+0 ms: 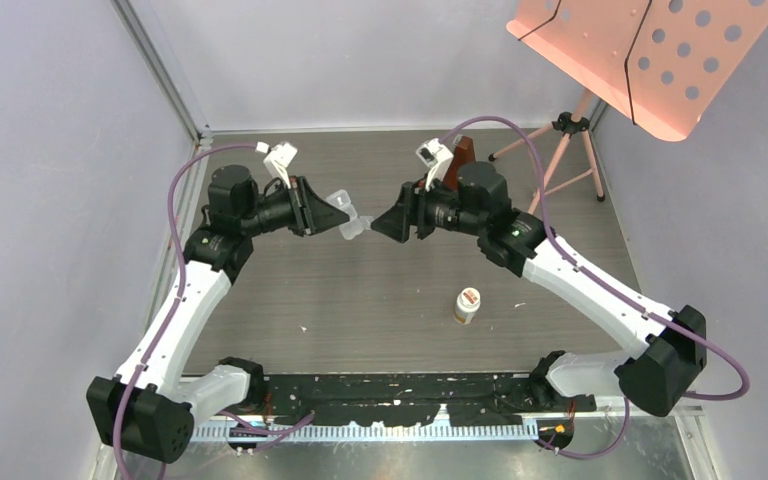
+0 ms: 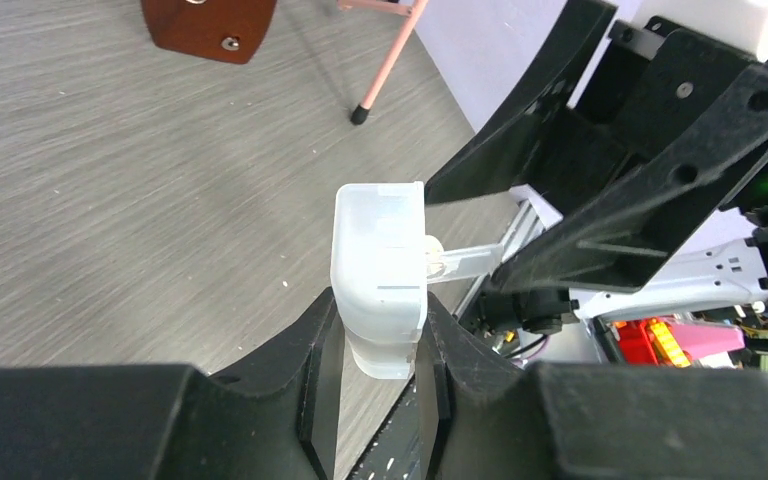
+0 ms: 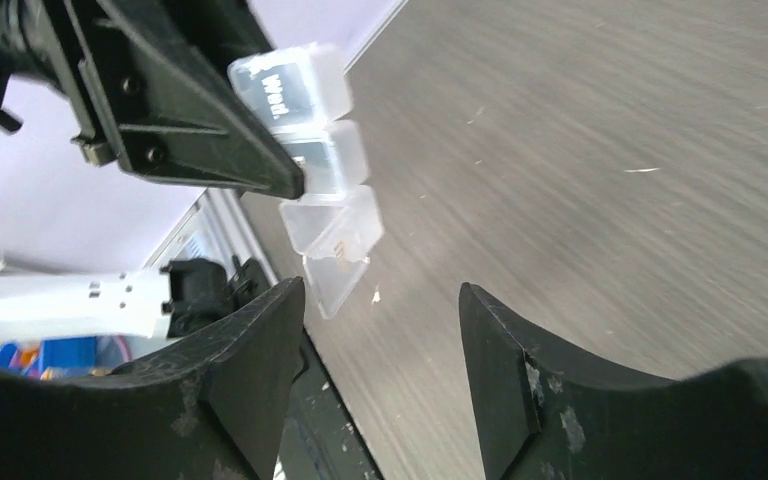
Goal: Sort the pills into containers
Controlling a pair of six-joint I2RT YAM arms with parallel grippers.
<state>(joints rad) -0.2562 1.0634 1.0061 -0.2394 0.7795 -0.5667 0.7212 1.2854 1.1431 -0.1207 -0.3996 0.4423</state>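
My left gripper is shut on the containers, a small clear strip box held above the table. In the left wrist view the box stands clamped between the black fingers. In the right wrist view the strip shows a "Wed." lid, and its end compartment hangs open with a lid flap below. One of the pills, a tiny yellowish bit, lies inside it and also shows as a pill from the left wrist. My right gripper faces the box's open end, its jaws open and empty.
A white pill bottle with an orange label stands on the table near the right arm. A pink perforated stand on a tripod is at the back right, beside a brown block. Black tape lines the front edge.
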